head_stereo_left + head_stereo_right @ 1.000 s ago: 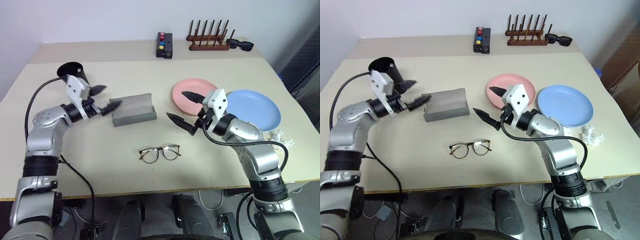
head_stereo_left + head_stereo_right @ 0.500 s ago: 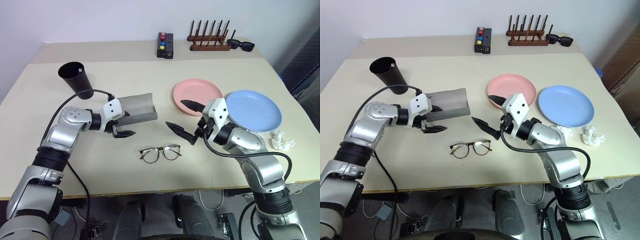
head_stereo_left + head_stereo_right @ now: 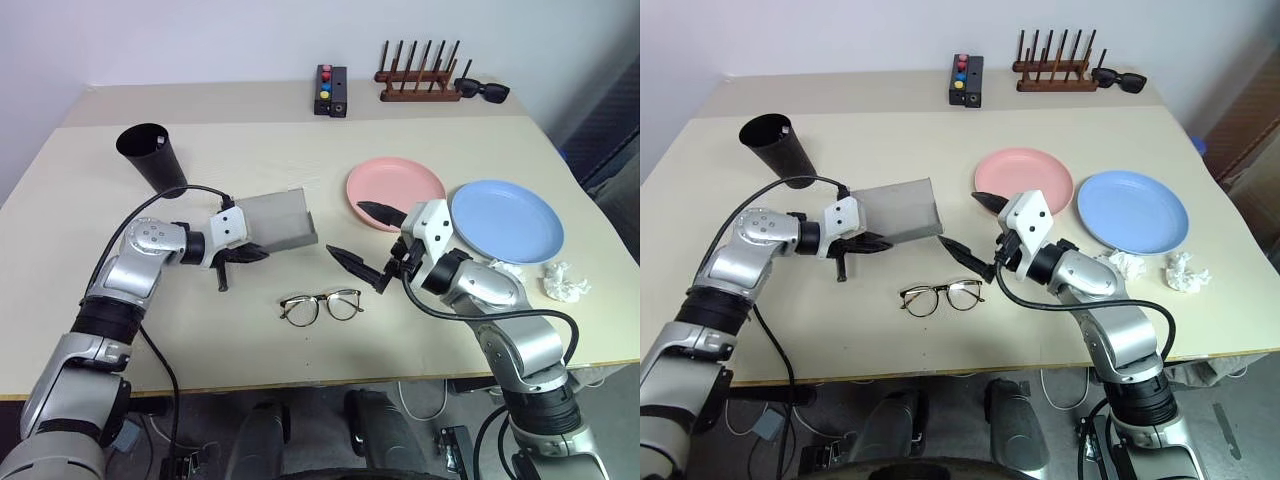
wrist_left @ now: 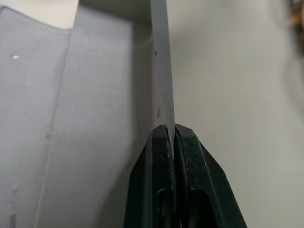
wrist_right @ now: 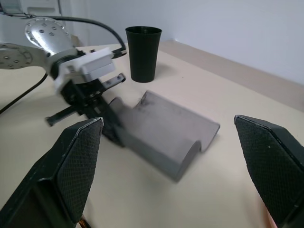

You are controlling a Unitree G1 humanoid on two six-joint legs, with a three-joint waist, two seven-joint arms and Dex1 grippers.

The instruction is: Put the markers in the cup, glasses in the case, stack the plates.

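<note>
The grey case (image 3: 275, 222) lies at the table's middle left, and my left gripper (image 3: 240, 255) is shut on the thin wall at its left end. The left wrist view shows both fingers (image 4: 187, 156) pinching that wall of the case (image 4: 95, 118). The glasses (image 3: 320, 307) lie folded up on the table in front of the case. My right gripper (image 3: 365, 238) hovers open between the case and the pink plate (image 3: 395, 185), holding nothing. A blue plate (image 3: 505, 220) lies to the right of the pink one. The black cup (image 3: 150, 155) stands upright at the far left. The markers are out of view.
Crumpled white paper (image 3: 565, 283) lies near the right edge, beside the blue plate. Along the back sit a black box with coloured buttons (image 3: 330, 90), a wooden peg rack (image 3: 418, 80) and black sunglasses (image 3: 480, 90).
My left gripper came down from beside the cup to the case's left end and shut on its wall. The case shifted slightly. The right gripper stayed open and barely moved.
</note>
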